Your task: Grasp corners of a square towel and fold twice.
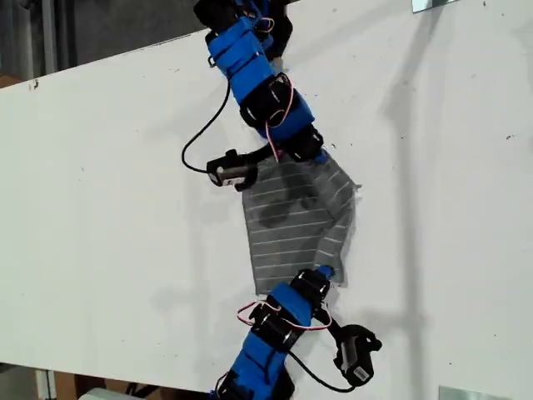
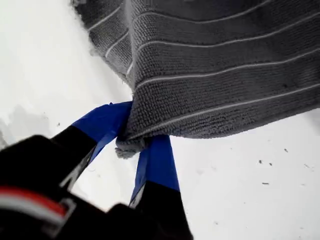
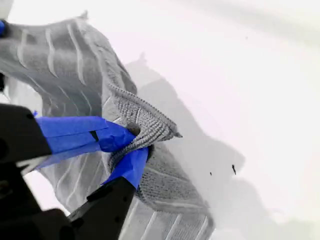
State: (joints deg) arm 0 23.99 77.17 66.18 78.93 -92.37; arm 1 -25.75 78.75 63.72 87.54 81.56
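The grey striped towel [image 1: 291,221] hangs from both grippers over the middle of the white table [image 1: 108,208], its edge toward the exterior view's right folded over. My first gripper [image 1: 316,154] reaches in from the top of the exterior view. It is shut on one corner [image 2: 127,149], which bunches between its blue fingers [image 2: 102,122] while the towel [image 2: 225,65] hangs raised off the table. My second gripper [image 1: 325,272] comes from the bottom of the exterior view and is shut [image 3: 135,140] on another corner [image 3: 165,130], whose tip pokes out past the pads.
Each arm carries a black camera [image 1: 231,172] [image 1: 356,354] on a looped cable. Metal plates sit at the table edge at the exterior view's top right [image 1: 433,4] and bottom right [image 1: 470,392]. The table's far edge [image 1: 100,62] slants across the upper left.
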